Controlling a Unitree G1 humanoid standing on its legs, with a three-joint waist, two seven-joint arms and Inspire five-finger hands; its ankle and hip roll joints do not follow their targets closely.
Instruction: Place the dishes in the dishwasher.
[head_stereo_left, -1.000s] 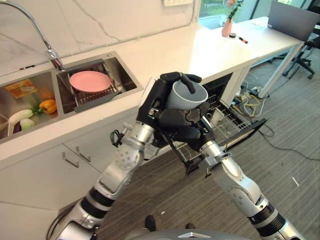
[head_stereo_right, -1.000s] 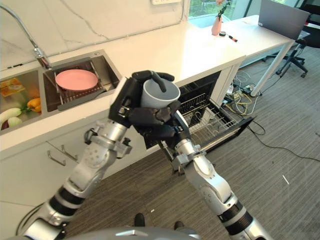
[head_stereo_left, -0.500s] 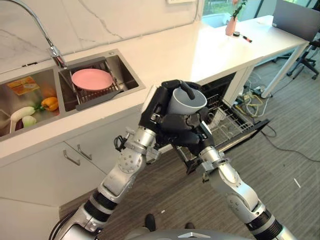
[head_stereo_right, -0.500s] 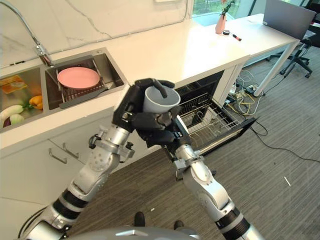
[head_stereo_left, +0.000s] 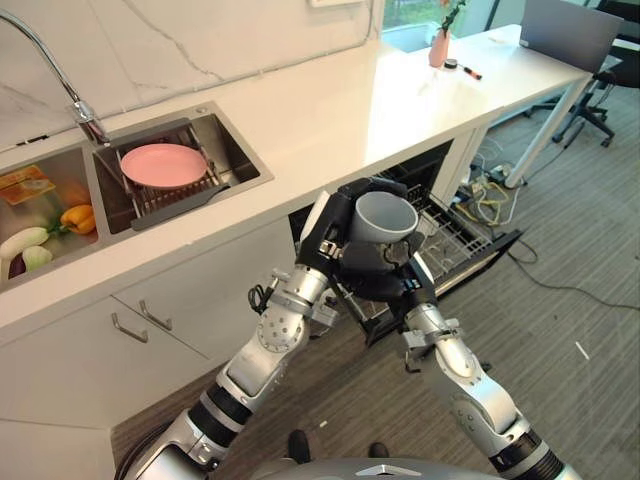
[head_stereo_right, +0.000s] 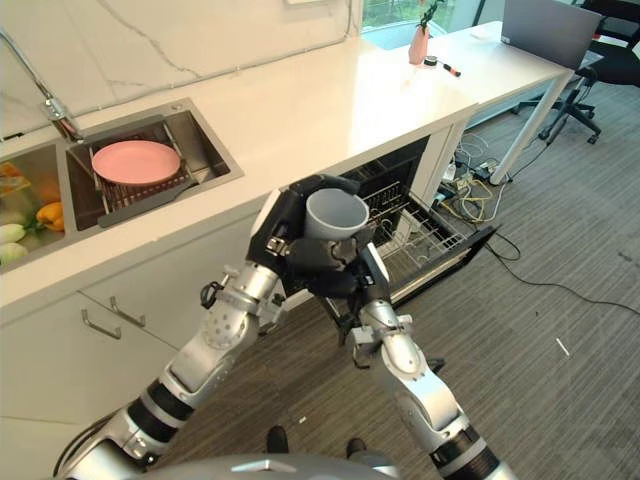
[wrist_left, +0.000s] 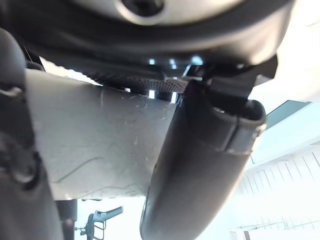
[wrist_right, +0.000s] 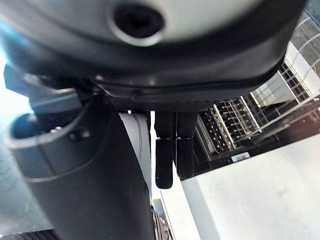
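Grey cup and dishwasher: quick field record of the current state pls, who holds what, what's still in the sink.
cup: grey cup, upright, mouth up, held in front of the counter edge
left hand: left hand curled round the cup's side
right hand: right hand wrapped on the cup from below
dishwasher: dishwasher open, wire rack pulled out
cup vs rack: cup above and short of the rack, not in it
sink: pink plate on a drain rack

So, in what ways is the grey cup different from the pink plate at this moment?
The grey cup is deep and held between the left hand and right hand, before the open dishwasher; the pink plate is flat and lies on a rack in the sink. Both face upward.
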